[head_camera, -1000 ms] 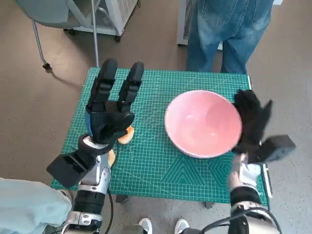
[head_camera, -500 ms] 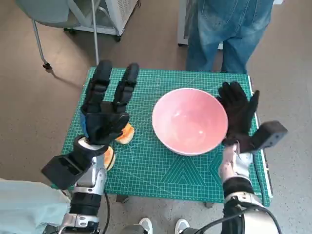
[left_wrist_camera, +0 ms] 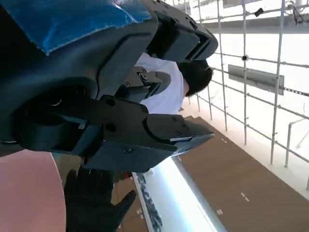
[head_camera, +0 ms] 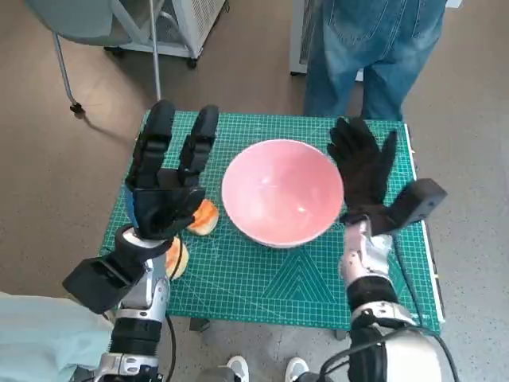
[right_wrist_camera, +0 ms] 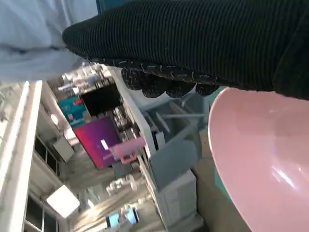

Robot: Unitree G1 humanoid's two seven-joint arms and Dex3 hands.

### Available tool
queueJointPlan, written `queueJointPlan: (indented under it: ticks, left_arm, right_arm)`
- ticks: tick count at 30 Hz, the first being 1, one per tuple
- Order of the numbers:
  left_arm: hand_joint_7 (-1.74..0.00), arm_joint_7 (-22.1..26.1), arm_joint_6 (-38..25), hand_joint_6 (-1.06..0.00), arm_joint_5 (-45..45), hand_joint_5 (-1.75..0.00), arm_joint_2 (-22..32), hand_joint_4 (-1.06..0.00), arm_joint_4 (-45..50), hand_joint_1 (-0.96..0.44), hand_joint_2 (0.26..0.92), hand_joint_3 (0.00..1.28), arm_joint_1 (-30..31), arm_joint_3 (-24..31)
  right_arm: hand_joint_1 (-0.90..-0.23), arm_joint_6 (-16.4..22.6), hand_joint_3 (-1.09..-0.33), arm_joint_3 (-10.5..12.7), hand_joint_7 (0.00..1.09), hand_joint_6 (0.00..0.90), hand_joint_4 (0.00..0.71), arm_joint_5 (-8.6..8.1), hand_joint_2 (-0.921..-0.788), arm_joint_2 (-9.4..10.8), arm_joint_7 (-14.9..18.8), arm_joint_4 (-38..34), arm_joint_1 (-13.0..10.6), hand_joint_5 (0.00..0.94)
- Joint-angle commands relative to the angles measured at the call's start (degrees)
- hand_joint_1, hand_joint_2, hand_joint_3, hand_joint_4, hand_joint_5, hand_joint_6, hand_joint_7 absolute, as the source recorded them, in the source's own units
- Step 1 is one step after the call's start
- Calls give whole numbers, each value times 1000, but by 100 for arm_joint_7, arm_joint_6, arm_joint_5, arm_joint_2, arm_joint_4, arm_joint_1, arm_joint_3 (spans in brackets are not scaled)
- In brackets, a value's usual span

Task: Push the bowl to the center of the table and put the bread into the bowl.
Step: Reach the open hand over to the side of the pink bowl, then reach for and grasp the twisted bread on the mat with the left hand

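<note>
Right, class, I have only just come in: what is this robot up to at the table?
The right hand, fingers spread, is flat against the side of the pink bowl, pushing it over the green mat. The bowl sits near the middle of the table. The left hand hovers open above the bread, holding nothing. A second orange piece lies nearer the robot. A person in jeans stands beyond the table.

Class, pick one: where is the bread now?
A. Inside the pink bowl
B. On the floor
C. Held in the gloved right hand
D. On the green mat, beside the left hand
D: the bread lies on the mat by the left hand, outside the empty bowl.
</note>
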State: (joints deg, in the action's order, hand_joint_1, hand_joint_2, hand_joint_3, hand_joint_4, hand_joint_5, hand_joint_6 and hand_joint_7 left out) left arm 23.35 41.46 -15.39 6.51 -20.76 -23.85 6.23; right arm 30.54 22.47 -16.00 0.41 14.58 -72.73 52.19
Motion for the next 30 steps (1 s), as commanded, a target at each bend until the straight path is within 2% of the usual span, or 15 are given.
queueJointPlan:
  ticks: [1,6,10,14,18,19,22,25,30]
  left_arm:
    - [-6,-70,29,-434,99,0,27,-276,83,12,921,241,63,20]
    - [-6,-100,27,-435,120,0,39,-276,117,13,921,242,98,30]
    - [-5,-108,21,-433,153,0,137,-270,156,17,921,244,120,96]
    - [-1,-136,180,-424,380,0,436,-259,44,6,921,249,50,252]
    - [0,-291,502,-404,958,0,997,-245,-245,-7,921,260,-130,462]
    - [0,-290,536,-398,1097,0,1217,-241,-329,-9,921,263,-197,509]
    - [0,-228,501,-371,1454,0,1890,-215,-508,-26,921,262,-369,595]
    - [0,-273,448,-349,1820,0,2370,-192,-612,-49,921,227,-466,616]
    - [0,-262,362,-327,2213,-1,3037,-170,-857,-75,921,156,-653,537]
  right_arm:
    - [-492,-158,-794,-60,410,158,254,116,-921,24,-89,-112,-7,15]
    - [-499,-127,-784,-77,398,151,250,148,-921,-107,-66,-58,-5,10]
    - [-499,72,-784,-109,387,141,242,181,-921,-243,-120,82,-17,5]
    - [-496,554,-786,-218,381,136,246,273,-921,-278,-221,405,-95,6]
    - [-502,1121,-785,-354,380,133,257,395,-921,-286,-201,861,-249,11]
    - [-506,1319,-784,-411,382,132,259,442,-921,-290,-168,1063,-321,12]
    - [-527,1773,-788,-582,503,69,251,478,-921,-301,18,1748,-554,8]
    - [-536,1942,-787,-760,593,22,244,449,-921,-302,164,2414,-794,5]
    - [-543,1921,-787,-1063,654,3,239,374,-921,-351,336,3566,-1243,3]
